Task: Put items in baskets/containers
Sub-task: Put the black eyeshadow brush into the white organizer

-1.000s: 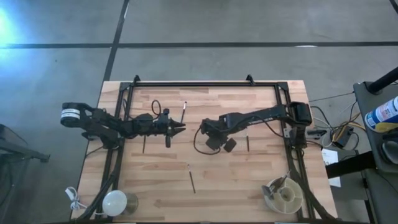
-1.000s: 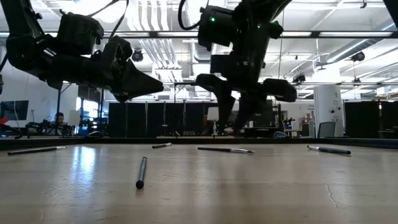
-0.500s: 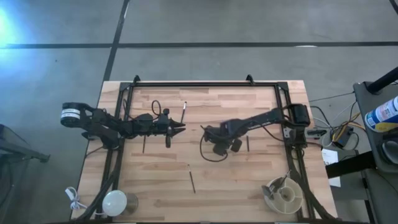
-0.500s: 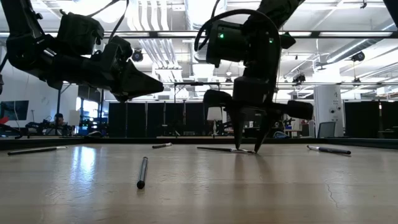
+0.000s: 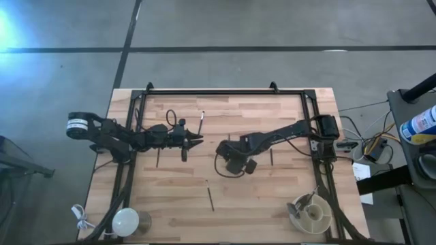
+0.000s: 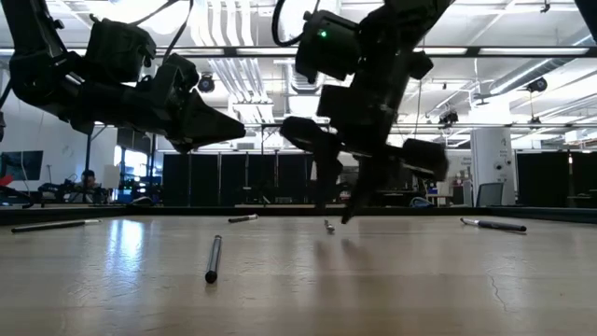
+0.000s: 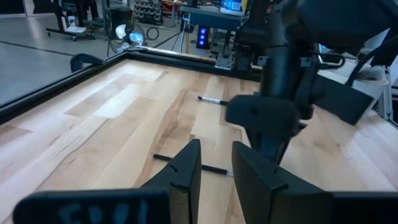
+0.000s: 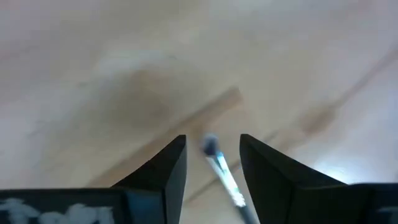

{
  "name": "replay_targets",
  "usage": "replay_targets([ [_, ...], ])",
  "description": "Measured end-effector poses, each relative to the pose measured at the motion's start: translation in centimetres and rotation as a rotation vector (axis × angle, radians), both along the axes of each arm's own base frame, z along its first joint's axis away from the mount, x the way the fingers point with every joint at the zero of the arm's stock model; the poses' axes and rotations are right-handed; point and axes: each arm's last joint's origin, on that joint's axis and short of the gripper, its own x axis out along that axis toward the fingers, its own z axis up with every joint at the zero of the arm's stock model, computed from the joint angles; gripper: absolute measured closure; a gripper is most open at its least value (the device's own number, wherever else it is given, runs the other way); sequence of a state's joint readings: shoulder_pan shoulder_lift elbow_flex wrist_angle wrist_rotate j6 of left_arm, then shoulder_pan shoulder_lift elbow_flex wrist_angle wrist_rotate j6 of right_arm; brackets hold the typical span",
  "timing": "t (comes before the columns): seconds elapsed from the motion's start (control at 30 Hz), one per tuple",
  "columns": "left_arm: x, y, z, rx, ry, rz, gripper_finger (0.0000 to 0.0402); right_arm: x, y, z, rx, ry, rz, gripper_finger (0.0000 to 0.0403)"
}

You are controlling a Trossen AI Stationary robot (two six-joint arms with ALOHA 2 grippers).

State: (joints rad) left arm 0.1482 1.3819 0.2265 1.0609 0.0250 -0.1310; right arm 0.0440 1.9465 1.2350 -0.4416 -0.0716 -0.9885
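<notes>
Right end effector (image 8: 211, 163), desk centre: fingers spread astride a brush (image 8: 219, 167), its tip up between them, not pinched; I judge it may slip or roll on closing. Tub (image 5: 310, 212) at 5 o'clock. Left end effector (image 5: 197, 141) parked at 9 o'clock, narrowly parted, empty

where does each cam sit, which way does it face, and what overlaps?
High: above the table, straight down; both arms, left gripper, right gripper, tub.
Low: tabletop height, level across the table into the room; both arms enter from above.
Left wrist: on the left arm, past its own fingers toward the right arm.
Right wrist: on the right arm, past its own fingers down at a brush between them.
Shared: high, low and left wrist all show the right arm.
</notes>
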Motion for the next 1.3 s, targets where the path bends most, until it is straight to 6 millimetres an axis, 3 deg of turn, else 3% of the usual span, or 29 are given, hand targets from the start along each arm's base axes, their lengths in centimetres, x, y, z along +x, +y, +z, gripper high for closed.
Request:
replay_targets([
  [0.23, 0.0, 0.0, 0.0, -0.001, 0.003, 0.000, 0.0319, 0.6, -0.9, -0.6, 0.019, -0.025, -0.058, 0.0266],
  [0.7, 0.1, 0.0, 0.0, -0.001, 0.003, 0.000, 0.0319, 0.3, -1.2, -1.4, 0.001, 0.028, 0.011, 0.0274],
  [0.97, 0.1, 0.0, 0.0, -0.002, 0.003, 0.000, 0.0319, 1.4, -1.1, -2.6, 0.013, 0.124, 0.011, 0.0326],
  [1.3, 0.1, 0.0, 0.0, -0.011, 0.007, 0.000, 0.0319, 3.1, -0.9, -1.8, 0.089, 0.106, -0.067, 0.0391],
])
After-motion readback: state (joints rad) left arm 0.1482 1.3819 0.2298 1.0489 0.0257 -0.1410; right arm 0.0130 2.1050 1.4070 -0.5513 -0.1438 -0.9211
